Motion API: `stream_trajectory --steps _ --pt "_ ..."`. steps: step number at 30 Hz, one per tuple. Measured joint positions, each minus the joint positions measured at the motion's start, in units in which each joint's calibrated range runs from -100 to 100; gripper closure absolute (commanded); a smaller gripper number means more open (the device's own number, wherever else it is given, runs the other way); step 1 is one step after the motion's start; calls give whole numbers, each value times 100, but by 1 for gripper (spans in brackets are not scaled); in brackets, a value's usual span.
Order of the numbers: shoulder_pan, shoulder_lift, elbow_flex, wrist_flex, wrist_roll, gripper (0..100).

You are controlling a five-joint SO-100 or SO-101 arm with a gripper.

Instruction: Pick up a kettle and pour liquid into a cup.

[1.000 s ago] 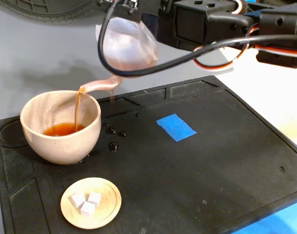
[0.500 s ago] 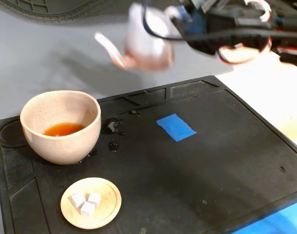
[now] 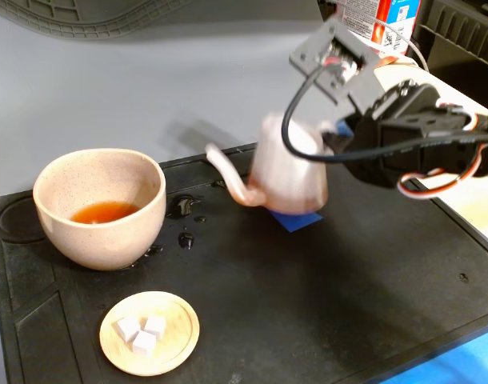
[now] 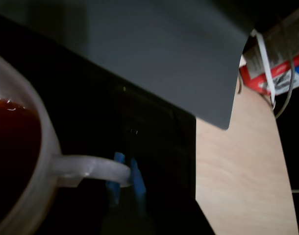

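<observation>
The translucent pinkish kettle [image 3: 290, 172] is at the mat's back middle in the fixed view, slightly blurred, its spout [image 3: 228, 172] pointing left toward the cup. My gripper [image 3: 338, 138] is shut on the kettle's loop handle from the right. The kettle sits low over a blue tape mark [image 3: 298, 219]; I cannot tell whether it touches. In the wrist view the kettle's rim [image 4: 39, 161] and its reddish-brown liquid [image 4: 12, 147] fill the left, with the handle [image 4: 90, 169] between blue-tipped fingers [image 4: 136, 178]. The beige speckled cup [image 3: 100, 210] stands left, holding some reddish liquid [image 3: 104, 213].
A black mat [image 3: 348, 296] covers the table. A wooden dish [image 3: 168, 352] with white cubes lies at the front left. Spilled drops [image 3: 186, 238] lie between cup and kettle. A carton [image 3: 380, 20] stands at the back right. Bare wood table [image 4: 247, 171] lies right of the mat.
</observation>
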Motion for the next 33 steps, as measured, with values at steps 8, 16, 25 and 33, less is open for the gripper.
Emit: stream_trajectory --steps 8,16,25,33 --pt "76 -9 282 -201 115 99" --pt "128 -9 497 -394 246 99" --pt "98 86 536 -394 246 99" --pt "68 120 536 -394 246 99"
